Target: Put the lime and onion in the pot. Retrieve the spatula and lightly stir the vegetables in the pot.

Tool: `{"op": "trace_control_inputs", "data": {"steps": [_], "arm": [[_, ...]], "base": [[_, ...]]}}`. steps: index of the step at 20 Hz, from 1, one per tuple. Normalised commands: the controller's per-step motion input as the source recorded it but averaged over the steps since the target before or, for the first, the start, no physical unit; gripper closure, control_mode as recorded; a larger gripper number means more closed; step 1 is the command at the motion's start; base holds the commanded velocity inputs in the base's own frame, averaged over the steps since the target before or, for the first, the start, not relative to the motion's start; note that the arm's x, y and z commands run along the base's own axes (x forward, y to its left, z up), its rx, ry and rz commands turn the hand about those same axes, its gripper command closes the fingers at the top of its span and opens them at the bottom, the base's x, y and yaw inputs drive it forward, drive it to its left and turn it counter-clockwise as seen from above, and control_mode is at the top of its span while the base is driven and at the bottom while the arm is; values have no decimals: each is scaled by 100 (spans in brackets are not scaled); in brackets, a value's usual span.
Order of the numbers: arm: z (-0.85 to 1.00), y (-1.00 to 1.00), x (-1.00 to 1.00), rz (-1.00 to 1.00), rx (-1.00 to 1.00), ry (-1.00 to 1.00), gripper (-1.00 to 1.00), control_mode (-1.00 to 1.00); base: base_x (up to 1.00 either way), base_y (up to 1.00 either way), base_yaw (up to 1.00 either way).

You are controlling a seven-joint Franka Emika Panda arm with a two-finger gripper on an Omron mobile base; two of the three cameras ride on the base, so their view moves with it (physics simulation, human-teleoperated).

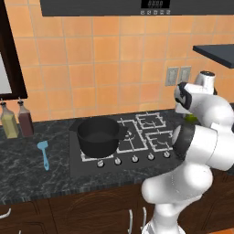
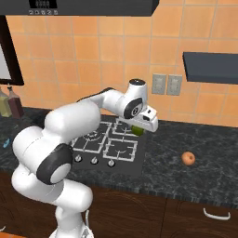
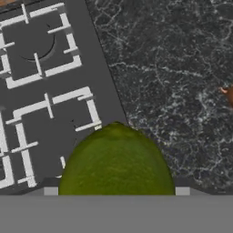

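My gripper (image 2: pixel 139 126) is shut on the yellow-green lime (image 2: pixel 137 130), which hangs above the right edge of the stove (image 2: pixel 122 149). In the hand view the lime (image 3: pixel 116 159) bulges large at the bottom, over the line where stove meets counter. The black pot (image 1: pixel 98 135) stands on the front left burner, nothing seen inside. The orange-brown onion (image 2: pixel 188 158) lies on the dark counter to the right of the stove; a sliver of the onion (image 3: pixel 229 94) shows at the hand view's right edge. The light-blue spatula (image 1: pixel 44 153) lies on the counter left of the stove.
Two bottles (image 1: pixel 17 119) stand at the back left against the tiled wall. A dark shelf (image 2: pixel 210 67) juts out from the wall at upper right, and a hood (image 1: pixel 137 7) hangs over the stove. Stove knobs (image 1: pixel 135 159) line its front edge.
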Motion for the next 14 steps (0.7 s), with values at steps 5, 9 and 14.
{"op": "trace_control_inputs", "data": {"steps": [5,9,14], "arm": [[27,100,16,43,3,-5,100,-100],[-14,58,0,26,-6,7,100,-100],[24,85,0,29,0,5,100,-100]], "base": [[0,0,0],[0,0,0],[0,0,0]]}}
